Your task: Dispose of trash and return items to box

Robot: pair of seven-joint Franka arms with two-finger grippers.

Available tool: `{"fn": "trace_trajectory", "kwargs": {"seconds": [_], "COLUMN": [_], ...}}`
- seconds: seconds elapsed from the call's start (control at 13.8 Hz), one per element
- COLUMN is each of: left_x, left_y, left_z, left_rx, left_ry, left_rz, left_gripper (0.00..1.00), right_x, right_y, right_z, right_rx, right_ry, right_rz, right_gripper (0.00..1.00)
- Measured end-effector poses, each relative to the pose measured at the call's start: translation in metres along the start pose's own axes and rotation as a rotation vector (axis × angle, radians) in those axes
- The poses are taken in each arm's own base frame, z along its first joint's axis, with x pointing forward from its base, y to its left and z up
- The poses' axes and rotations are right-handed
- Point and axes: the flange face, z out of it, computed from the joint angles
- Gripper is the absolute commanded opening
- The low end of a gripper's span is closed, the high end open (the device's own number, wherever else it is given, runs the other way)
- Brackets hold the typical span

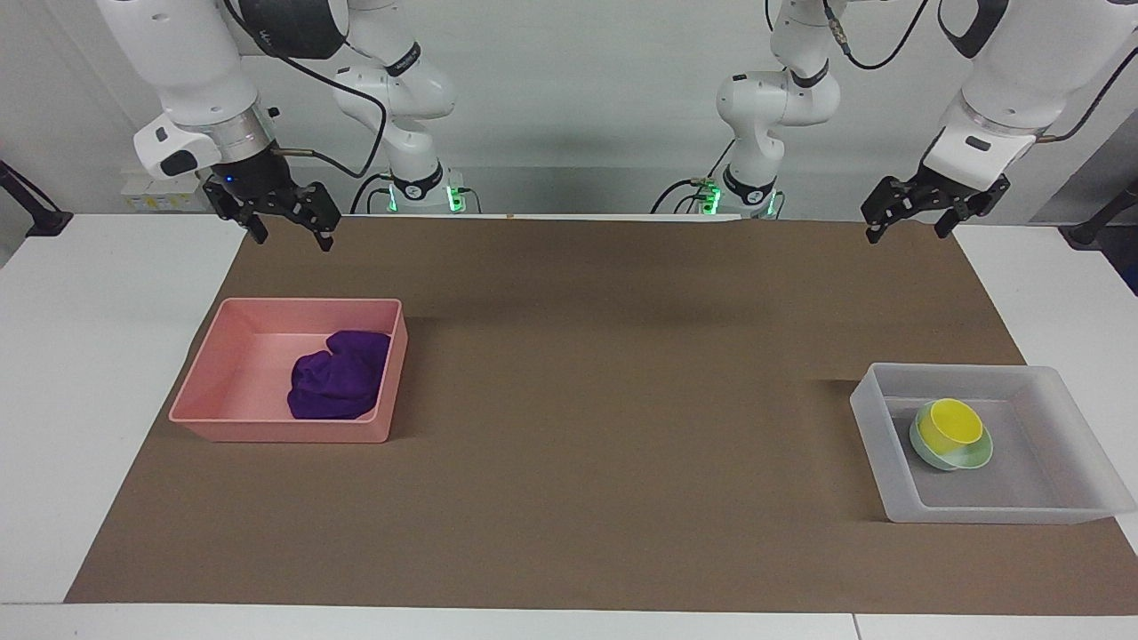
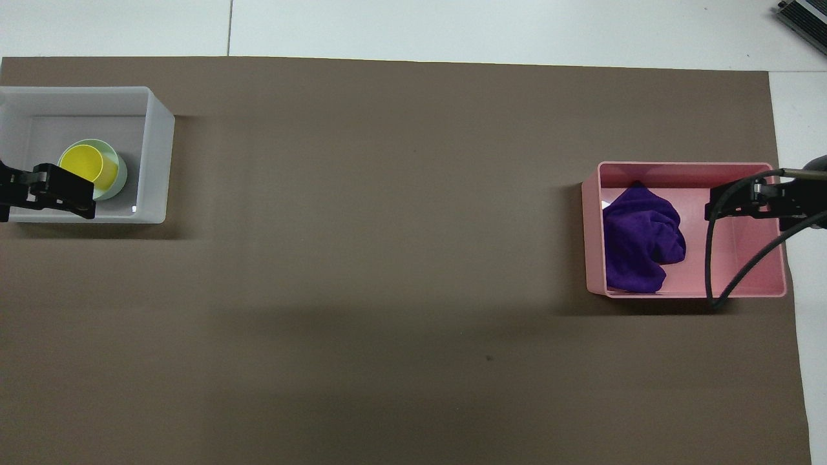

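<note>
Purple rag (image 1: 340, 388) is lying crumpled in pink tub (image 1: 231, 371); yellow cup (image 1: 949, 422) is sitting in green bowl (image 1: 971, 460) inside frosted box (image 1: 1049, 382).

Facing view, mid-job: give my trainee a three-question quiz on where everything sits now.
1. True or false: the deep-purple cloth rag lies in the shallow pink plastic tub.
2. What sits inside the pale mint-green round bowl?
A. small yellow plastic cup
B. a spoon
C. nothing
3. Fill in: the bowl rests in the translucent frosted-white plastic ____.

The left gripper and right gripper hang open, holding nothing.

Key: 1 true; 2 A; 3 tub.
</note>
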Motion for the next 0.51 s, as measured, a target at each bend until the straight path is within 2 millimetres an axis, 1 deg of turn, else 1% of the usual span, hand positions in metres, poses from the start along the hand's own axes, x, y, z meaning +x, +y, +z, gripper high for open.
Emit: {"fn": "trace_trajectory", "kwargs": {"seconds": [0.36, 0.51], "left_x": [-0.024, -0.026], "left_y": [-0.034, -0.035], "left_z": [-0.013, -0.013], "left_rx": [-0.076, -0.085], "left_ry": [0.016, 0.014], "left_rz": [-0.062, -0.064], "left_gripper": [1.00, 1.00], "right_x": [0.000, 0.000], "right_y": [0.000, 0.001], "right_z": [0.000, 0.001], "right_rx": [0.000, 0.000], "right_ry": [-0.001, -0.001], "right_rz": [0.000, 0.001], "right_gripper": [1.00, 1.00]}}
